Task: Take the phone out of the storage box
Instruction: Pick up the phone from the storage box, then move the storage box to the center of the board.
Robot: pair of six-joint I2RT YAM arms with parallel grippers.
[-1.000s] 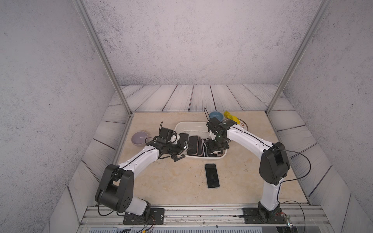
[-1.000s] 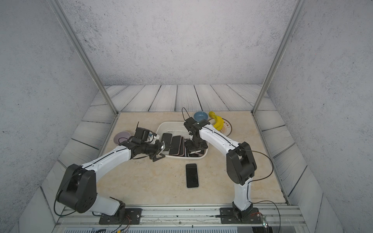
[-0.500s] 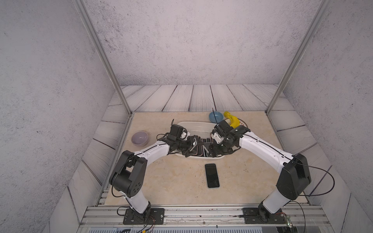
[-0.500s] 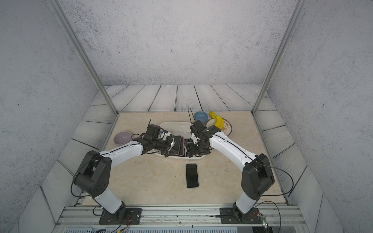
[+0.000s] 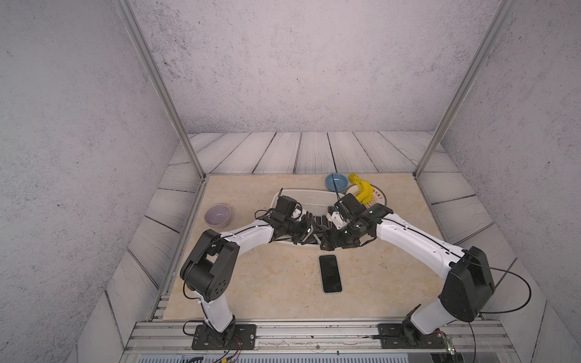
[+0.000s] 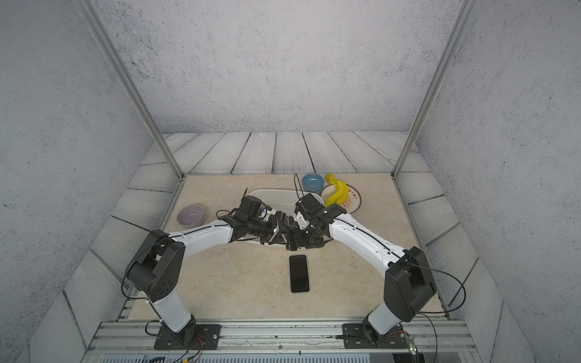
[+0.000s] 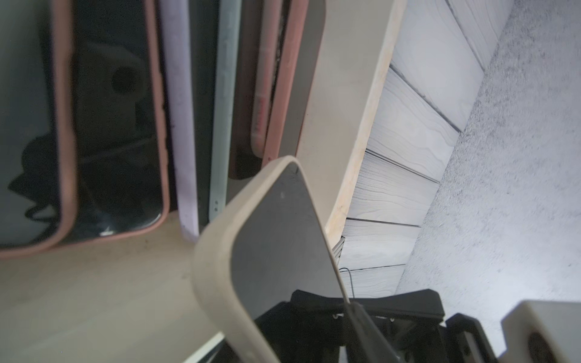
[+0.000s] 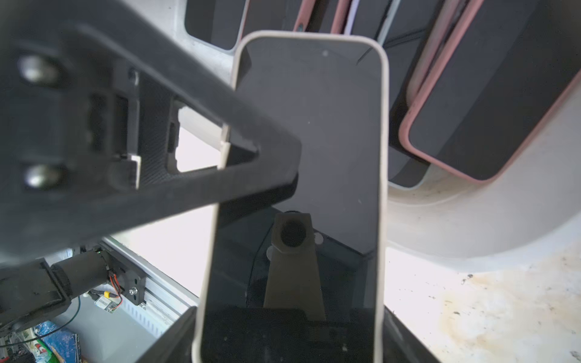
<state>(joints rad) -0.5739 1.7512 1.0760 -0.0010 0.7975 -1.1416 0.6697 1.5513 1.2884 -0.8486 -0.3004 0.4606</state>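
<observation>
Cream rubber wraps the phone (image 8: 314,125) that hangs tilted in the air between the two arms, its dark screen showing and its far end over the front part of the storage box (image 5: 309,196). From where I stand the right gripper (image 5: 328,240) has it by the near end. In the right wrist view dark fingers flank both long edges of the case, the jaws set wide and pressed across the phone's width.

The left gripper (image 5: 308,234) comes in from the other side. One of its black fingers (image 8: 220,176) lies across the screen at the phone's edge. Its partner is hidden behind the phone, so I cannot tell whether that claw has clamped or only touches.

More phones stand on edge inside the white tub, packed side by side. A pink-cased phone (image 8: 487,110) is among them, along with lilac and pale green cases.

On the beige table (image 5: 267,283) in front of the box a black phone (image 5: 330,273) lies flat, screen up, apart from the box. A lilac bowl (image 5: 218,215) sits to the left of the box. A blue bowl (image 5: 336,182) and a banana (image 5: 363,190) on a plate (image 5: 379,196) sit behind it.
</observation>
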